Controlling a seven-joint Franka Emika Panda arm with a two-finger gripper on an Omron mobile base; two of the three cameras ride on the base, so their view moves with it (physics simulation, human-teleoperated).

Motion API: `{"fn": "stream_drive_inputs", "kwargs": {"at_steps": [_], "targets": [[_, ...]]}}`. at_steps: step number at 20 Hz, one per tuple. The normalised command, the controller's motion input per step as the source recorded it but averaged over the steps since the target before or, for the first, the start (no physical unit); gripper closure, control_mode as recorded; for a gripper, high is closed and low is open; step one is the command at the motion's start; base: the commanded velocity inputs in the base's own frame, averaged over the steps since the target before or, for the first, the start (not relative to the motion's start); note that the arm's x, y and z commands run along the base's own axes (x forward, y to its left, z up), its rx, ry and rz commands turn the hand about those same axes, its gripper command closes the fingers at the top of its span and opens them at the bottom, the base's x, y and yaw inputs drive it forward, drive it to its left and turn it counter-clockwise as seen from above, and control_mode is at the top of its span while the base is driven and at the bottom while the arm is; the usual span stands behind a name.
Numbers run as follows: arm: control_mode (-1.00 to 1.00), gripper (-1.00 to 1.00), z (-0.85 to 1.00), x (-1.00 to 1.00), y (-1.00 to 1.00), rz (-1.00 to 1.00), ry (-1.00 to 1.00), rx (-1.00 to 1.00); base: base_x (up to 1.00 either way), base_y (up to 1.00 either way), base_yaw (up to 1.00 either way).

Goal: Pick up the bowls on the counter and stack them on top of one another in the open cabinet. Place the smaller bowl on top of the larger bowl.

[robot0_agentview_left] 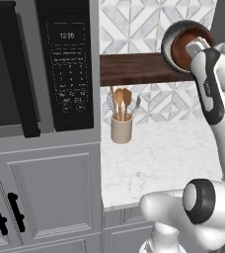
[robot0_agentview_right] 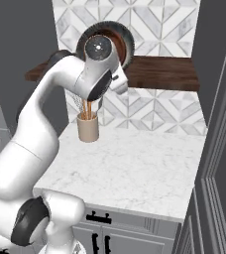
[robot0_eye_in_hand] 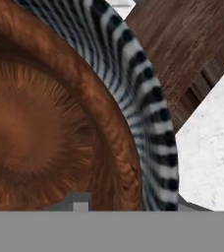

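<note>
The arm reaches up to the wooden shelf (robot0_agentview_left: 134, 69), and its hand (robot0_agentview_left: 196, 49) sits right at the brown bowl (robot0_agentview_left: 181, 49). The brown bowl lies nested inside the wider grey bowl (robot0_agentview_left: 168, 45), whose dark rim rings it; both are tipped so their openings face the cameras, at the shelf's right end in the left base view. From the right base view the arm's joint covers most of the brown bowl (robot0_agentview_right: 116, 43), with the grey bowl (robot0_agentview_right: 127, 42) showing around it above the shelf (robot0_agentview_right: 159, 72). The fingers are hidden, so I cannot tell whether they are apart or together. Below, a beige utensil holder (robot0_agentview_left: 121, 129) stands on the white surface (robot0_agentview_left: 159, 158).
</note>
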Motion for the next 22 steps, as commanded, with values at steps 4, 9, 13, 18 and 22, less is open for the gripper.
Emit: {"fn": "stream_drive_inputs", "kwargs": {"at_steps": [4, 9, 13, 18, 22], "targets": [[-1.0, 1.0, 0.07, 0.86, 0.21, -0.01, 0.14, -0.06, 0.0, 0.0, 0.0], [-1.0, 1.0, 0.0, 0.97, 0.12, -0.01, 0.12, -0.07, 0.0, 0.0, 0.0], [-1.0, -1.0, 0.0, 0.83, 0.01, 0.0, 0.0, -0.06, 0.0, 0.0, 0.0], [-1.0, -1.0, -0.02, 0.04, 0.0, 0.0, -0.02, 0.0, 0.0, 0.0, 0.0], [-1.0, -1.0, 0.05, -0.3, 0.0, 0.0, -0.17, 0.0, 0.0, 0.0, 0.0]]}}
